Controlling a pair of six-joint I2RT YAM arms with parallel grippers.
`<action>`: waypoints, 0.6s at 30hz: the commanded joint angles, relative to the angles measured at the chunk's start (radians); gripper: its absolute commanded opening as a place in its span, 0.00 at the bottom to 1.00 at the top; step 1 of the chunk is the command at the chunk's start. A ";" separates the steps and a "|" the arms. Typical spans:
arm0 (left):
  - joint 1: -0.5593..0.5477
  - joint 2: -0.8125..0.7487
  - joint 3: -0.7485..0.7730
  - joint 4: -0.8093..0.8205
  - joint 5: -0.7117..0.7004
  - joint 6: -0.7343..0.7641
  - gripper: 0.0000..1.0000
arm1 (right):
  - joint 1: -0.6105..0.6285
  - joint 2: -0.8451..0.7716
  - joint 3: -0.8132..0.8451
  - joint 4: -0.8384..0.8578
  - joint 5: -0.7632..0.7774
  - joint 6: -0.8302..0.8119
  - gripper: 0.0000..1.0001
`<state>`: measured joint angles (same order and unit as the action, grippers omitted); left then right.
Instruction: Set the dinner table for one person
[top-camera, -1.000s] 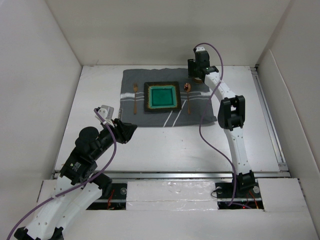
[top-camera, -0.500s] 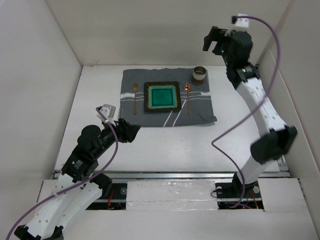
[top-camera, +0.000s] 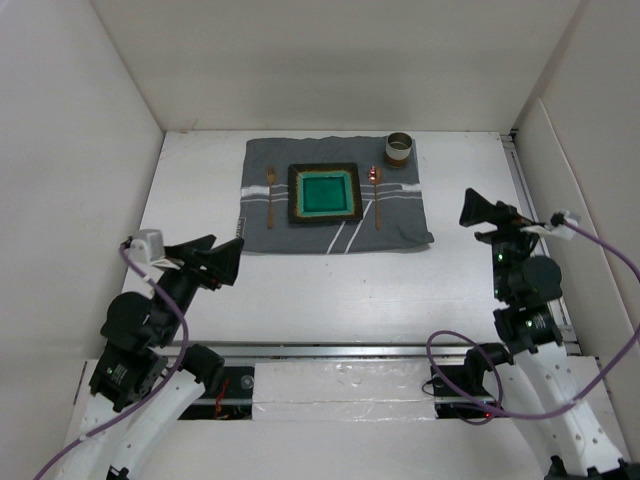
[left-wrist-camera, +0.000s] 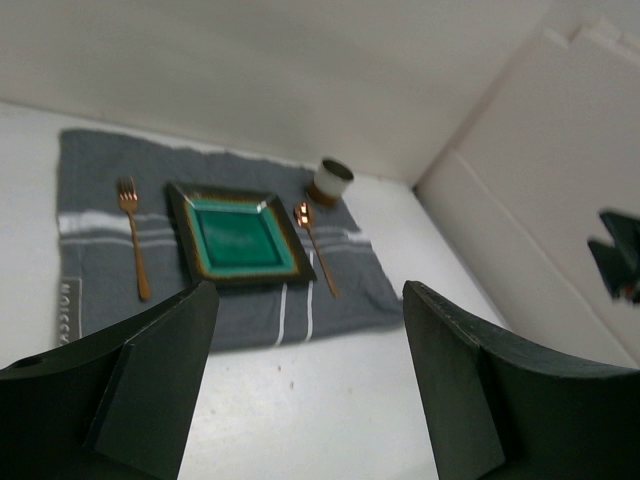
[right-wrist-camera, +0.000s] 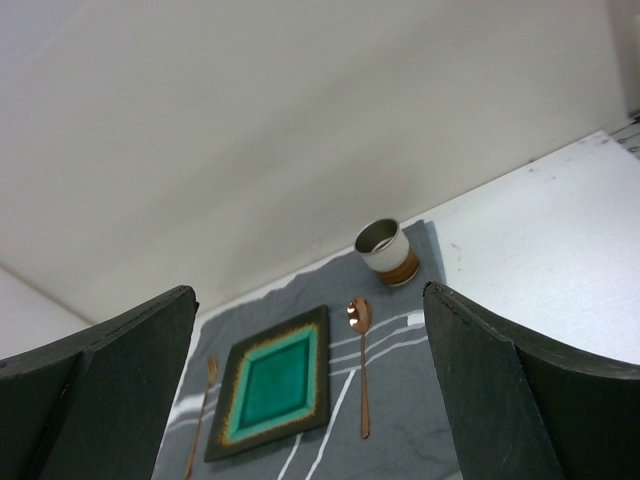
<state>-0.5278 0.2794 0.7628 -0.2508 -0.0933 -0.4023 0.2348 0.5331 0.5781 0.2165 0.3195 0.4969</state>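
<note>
White-walled enclosure, plain panels on three sides. The white tabletop (top-camera: 330, 285) fills the floor of it, smooth, and bare across its near half. A metal rail (top-camera: 340, 350) runs along the near edge.

Near, lower left of the overhead frame: the left claw (top-camera: 225, 260), over the near left part of the tabletop, tips aimed toward the upper right. Jaws spread wide with nothing between them. In its wrist view the two dark fingers (left-wrist-camera: 150, 385) sit at the bottom corners, and bare tabletop shows through the gap. No contact with the surface is visible.

Near, right side of the overhead frame: the right claw (top-camera: 478, 208), by the right edge of the tabletop, tips pointing to the upper left. Jaws also wide apart and empty. Its wrist view shows a dark finger at each lower corner, with the tabletop stretching away between and beyond them.

Farther, upper centre of the overhead frame: a grey striped cloth (top-camera: 400, 225) lies flat on the far half of the tabletop, well apart from both claws.
- Square plate (top-camera: 324, 194), green centre and dark rim, in the middle of the cloth.
- Copper fork (top-camera: 269, 197) just left of the plate, lying parallel to its side.
- Copper spoon (top-camera: 376, 195) just right of the plate, bowl toward the back wall.
- Cup (top-camera: 399, 149), pale with a brown base, upright at the cloth's upper right corner.
</note>
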 joint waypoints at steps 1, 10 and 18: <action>0.008 -0.061 0.043 0.051 -0.167 -0.024 0.72 | -0.018 -0.128 -0.102 -0.003 0.147 0.069 1.00; 0.008 -0.060 0.026 0.001 -0.203 -0.053 0.73 | -0.071 -0.124 -0.132 -0.026 0.017 0.095 1.00; 0.008 -0.075 0.009 -0.010 -0.221 -0.047 0.73 | -0.071 -0.085 -0.066 -0.023 -0.020 0.109 1.00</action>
